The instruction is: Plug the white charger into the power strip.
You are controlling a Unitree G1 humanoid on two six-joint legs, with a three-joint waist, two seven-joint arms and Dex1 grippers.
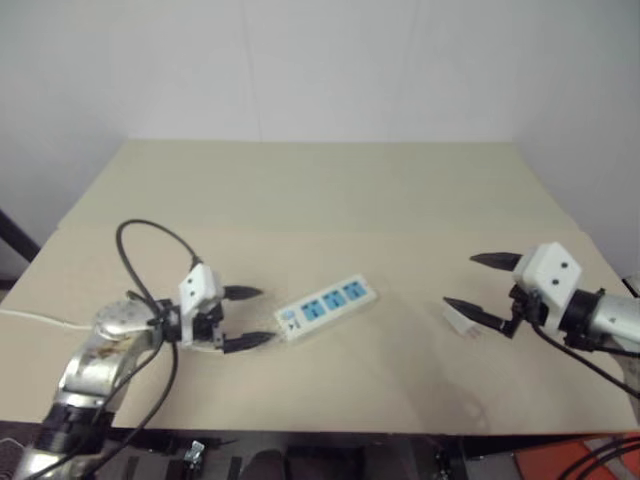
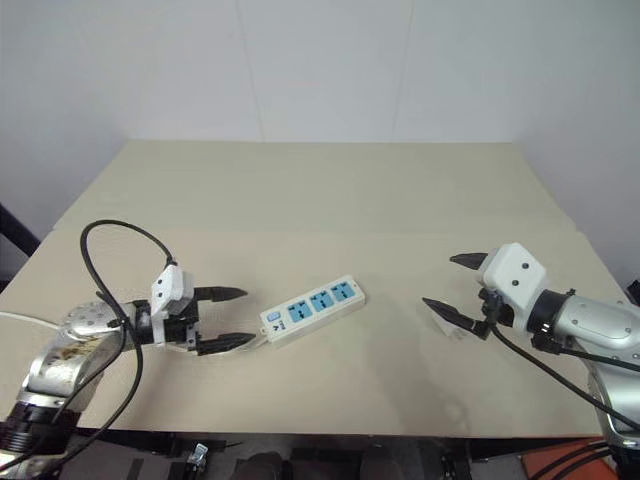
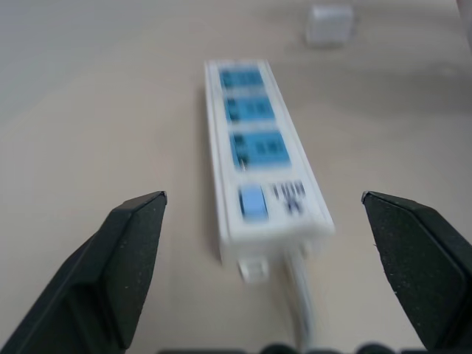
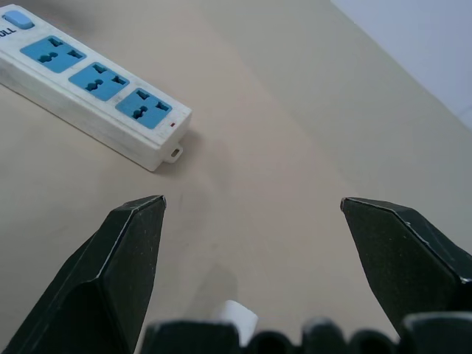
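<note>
Power strip (image 1: 327, 308) lay mid-worktop (image 1: 320, 190), unheld. Left gripper (image 1: 250, 317) gaped wide just behind its switch end. Right gripper (image 1: 470, 281) spread apart over white charger (image 1: 461, 320).

Beige worktop (image 1: 330, 190) bearing two white items

The power strip (image 1: 327, 308) lies slanted near the middle of the worktop, blue sockets up, its thin cord (image 3: 301, 310) leaving the switch end. The white charger (image 1: 461, 320) lies well apart, toward the right edge.

The white charger (image 4: 237, 316) is partly hidden behind the right gripper
</note>
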